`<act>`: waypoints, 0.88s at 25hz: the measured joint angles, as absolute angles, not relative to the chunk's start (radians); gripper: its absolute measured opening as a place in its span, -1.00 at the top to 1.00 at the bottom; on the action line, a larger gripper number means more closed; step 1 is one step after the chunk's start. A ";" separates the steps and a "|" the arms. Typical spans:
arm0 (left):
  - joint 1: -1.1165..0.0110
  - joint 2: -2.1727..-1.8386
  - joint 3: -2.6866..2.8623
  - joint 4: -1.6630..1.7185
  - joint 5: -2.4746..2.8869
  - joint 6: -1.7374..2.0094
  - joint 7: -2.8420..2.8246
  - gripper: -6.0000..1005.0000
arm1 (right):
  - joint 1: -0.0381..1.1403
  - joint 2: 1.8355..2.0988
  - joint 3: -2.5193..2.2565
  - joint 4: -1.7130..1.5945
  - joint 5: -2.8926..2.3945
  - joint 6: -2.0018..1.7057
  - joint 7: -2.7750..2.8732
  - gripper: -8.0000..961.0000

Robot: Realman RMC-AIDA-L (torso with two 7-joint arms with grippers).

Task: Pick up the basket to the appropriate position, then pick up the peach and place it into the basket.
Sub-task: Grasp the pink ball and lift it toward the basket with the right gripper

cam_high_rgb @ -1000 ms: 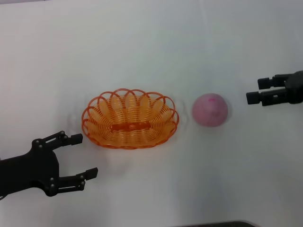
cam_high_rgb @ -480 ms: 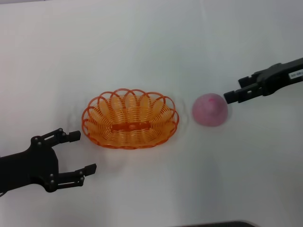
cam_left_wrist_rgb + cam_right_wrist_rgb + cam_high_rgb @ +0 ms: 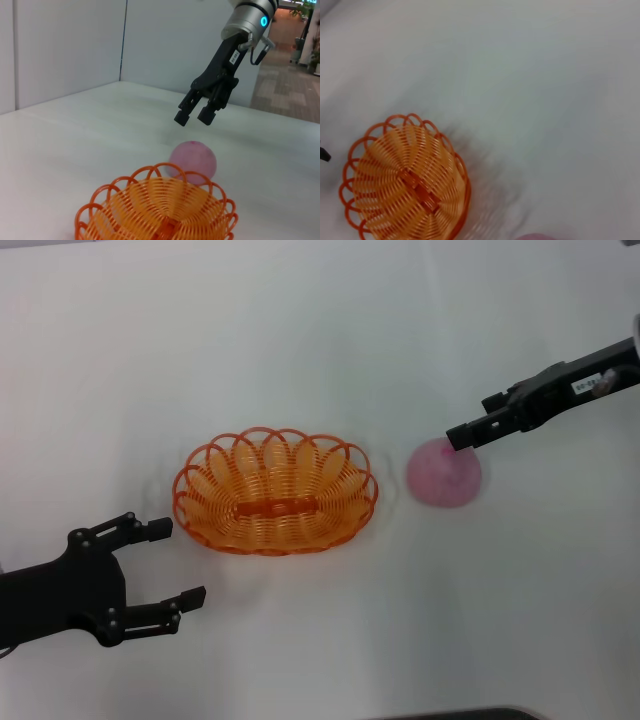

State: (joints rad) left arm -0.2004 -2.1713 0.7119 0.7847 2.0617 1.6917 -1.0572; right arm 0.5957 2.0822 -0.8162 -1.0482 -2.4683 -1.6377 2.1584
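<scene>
— Where's the peach [image 3: 443, 472]?

— On the white table [image 3: 300, 340], just beside the empty orange basket [image 3: 275, 491], on its right.

— And the right gripper [image 3: 193, 116]?

— Hovering above the peach, fingers wide apart, holding nothing. I'd say it's lining up to come down on the fruit.

— The other arm?

— The left gripper [image 3: 165, 565] sits wide open, empty, near the basket's left end but not touching it, perhaps ready to steady or move it.

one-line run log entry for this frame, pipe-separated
right gripper: open, above peach, no contact | peach: on table, beside basket | basket: empty | left gripper: open, near basket, idle
</scene>
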 joint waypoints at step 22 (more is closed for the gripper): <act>-0.195 -2.171 0.685 0.775 2.062 1.688 -1.063 -0.77 | 0.602 2.088 -0.989 -0.979 -2.484 -1.512 2.231 -0.95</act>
